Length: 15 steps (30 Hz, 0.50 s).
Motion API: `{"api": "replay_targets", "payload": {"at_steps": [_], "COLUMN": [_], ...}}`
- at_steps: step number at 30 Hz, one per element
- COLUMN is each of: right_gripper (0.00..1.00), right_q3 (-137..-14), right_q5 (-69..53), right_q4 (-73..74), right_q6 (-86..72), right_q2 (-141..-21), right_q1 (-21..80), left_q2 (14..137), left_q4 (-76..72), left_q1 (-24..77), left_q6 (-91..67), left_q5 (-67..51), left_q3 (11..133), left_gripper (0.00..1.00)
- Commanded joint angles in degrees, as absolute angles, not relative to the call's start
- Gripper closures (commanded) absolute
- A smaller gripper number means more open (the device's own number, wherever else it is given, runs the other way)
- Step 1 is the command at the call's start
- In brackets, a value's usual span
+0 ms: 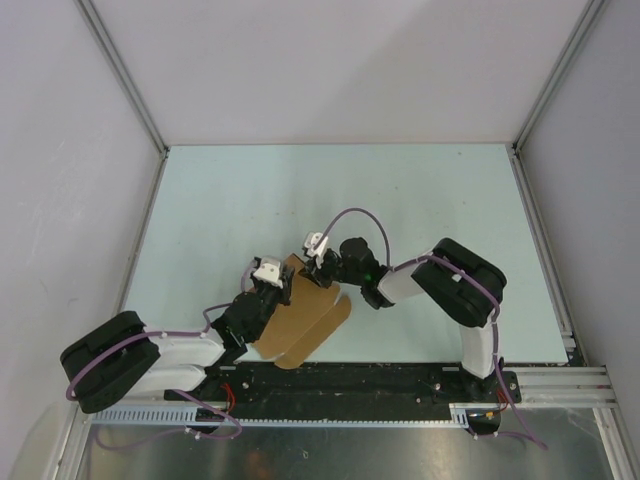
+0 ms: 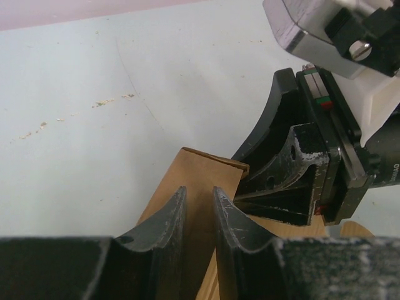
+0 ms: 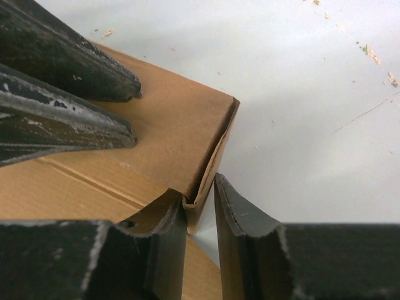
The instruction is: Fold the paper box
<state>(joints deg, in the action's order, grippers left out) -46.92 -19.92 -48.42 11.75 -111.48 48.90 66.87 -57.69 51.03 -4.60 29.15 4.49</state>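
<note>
The paper box (image 1: 305,322) is a tan cardboard piece, partly folded, lying on the pale table between both arms. My left gripper (image 1: 285,290) comes in from the lower left. In the left wrist view it (image 2: 199,189) is slightly open against a raised panel of the paper box (image 2: 200,167). My right gripper (image 1: 325,278) meets it from the right. In the right wrist view its jaws (image 3: 200,184) stand narrow round the folded corner edge of the paper box (image 3: 169,119), both fingertips touching the cardboard. The left gripper's fingers (image 3: 69,128) rest on the same panel.
The pale green table (image 1: 420,200) is fenced by white walls and metal posts. A black rail (image 1: 350,382) carrying both arm bases runs along the near edge. Small crumbs (image 2: 112,100) are scattered on the table surface.
</note>
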Motion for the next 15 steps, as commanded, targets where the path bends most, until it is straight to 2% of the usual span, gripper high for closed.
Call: {"api": "replay_targets", "payload": {"at_steps": [1,8,15], "right_gripper": [0.75,0.93,1.00], "right_q3": [-48.5,-48.4,-48.4], "right_q5": [-15.9,-11.3,-7.6], "right_q4": [-52.9,-54.8,-54.8], "right_q6": [11.8,11.6,12.4], "right_q2": [-112.8,-113.9,-113.8], "right_q1": [50.5,52.1,53.3], "left_q2": [67.1,67.0,66.4], "left_q4": [-58.9,-58.9,-58.9], "left_q1": [50.7,50.7,50.7], "left_q6": [-5.8,-5.9,-6.1], "left_q5": [28.3,28.4,28.7], "left_q3": [4.4,4.2,3.8], "left_gripper": [0.72,0.72,0.72]}}
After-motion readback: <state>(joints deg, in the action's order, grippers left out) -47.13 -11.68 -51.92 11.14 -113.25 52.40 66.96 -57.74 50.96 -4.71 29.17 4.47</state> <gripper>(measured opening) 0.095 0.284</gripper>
